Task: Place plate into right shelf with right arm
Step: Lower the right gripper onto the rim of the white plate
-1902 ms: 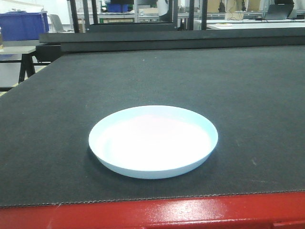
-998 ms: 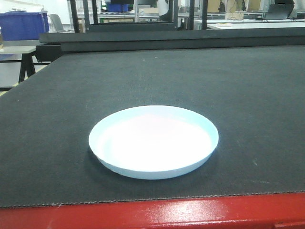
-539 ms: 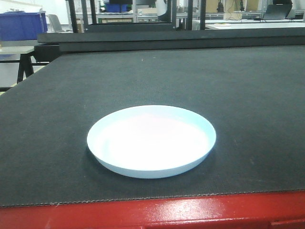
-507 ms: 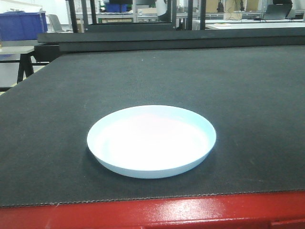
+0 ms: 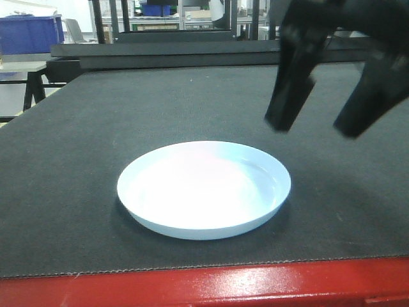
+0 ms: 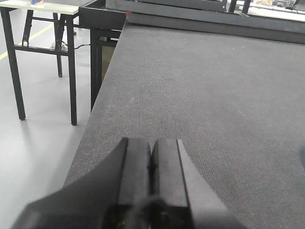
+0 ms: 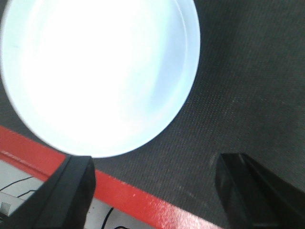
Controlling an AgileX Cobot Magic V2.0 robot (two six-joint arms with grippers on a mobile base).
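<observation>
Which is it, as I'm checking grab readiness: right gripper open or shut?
Open. The right gripper holds nothing; its fingers stand wide apart near the plate.

The plate point(image 5: 204, 190) was round, shallow and glossy white with a low raised rim. It lay flat, right side up, on the dark mat point(image 5: 192, 102) near the red front edge point(image 5: 211, 288). The right arm's gripper point(image 5: 313, 128) hung at about two o'clock from the plate, clear of it, with its black fingers point(image 5: 291, 83) spread wide.
</observation>
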